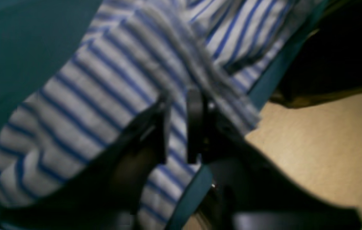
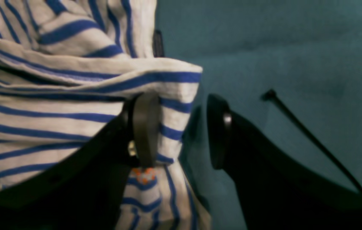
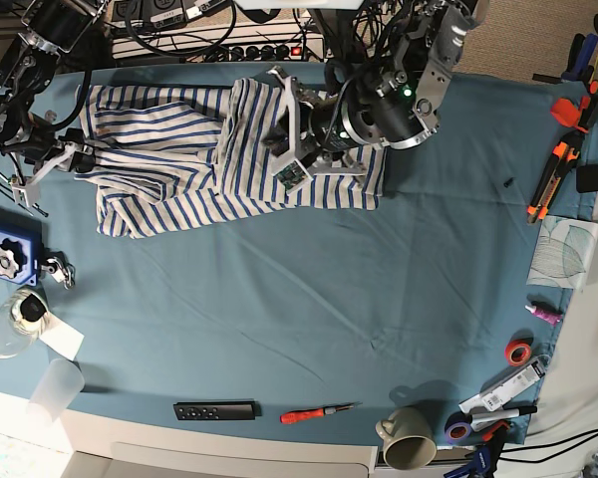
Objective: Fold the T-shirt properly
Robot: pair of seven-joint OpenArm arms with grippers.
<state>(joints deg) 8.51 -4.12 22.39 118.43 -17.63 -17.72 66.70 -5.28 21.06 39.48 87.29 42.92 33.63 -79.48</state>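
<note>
Left wrist view: left gripper (image 1: 178,126) set narrow, the pads empty and well above the T-shirt (image 1: 104,105); no contact. Cloth lying ahead and to the left of the tool, stripes crossing the frame diagonally, hem draped over the edge of the teal table cover (image 1: 14,48). Bare floor (image 1: 321,140) below and to the right.

Right wrist view: right gripper (image 2: 181,127) standing fairly wide, holding nothing. One finger (image 2: 145,127) hovering above a folded corner of the shirt (image 2: 56,105); the other apart from it, over bare cover (image 2: 280,57). Bunched cloth entirely on one side of the tool. A black cable tie (image 2: 309,134) lying on the cover beyond the free finger, clear of the cloth.

Base view: shirt (image 3: 189,164) crumpled along the far edge of the table, long axis running side to side, spanning both arms. Left gripper (image 3: 299,139) over the middle-right of the cloth; right gripper (image 3: 68,154) at its far left end. Next move judged to depend on closing at that left corner. Blue knob fixture (image 3: 5,254), plastic cup (image 3: 56,388), remote (image 3: 214,410), screwdriver (image 3: 317,412), mug (image 3: 409,446) and tape roll (image 3: 519,352) all well apart from the cloth; nothing obstructing a fold toward the near side.
</note>
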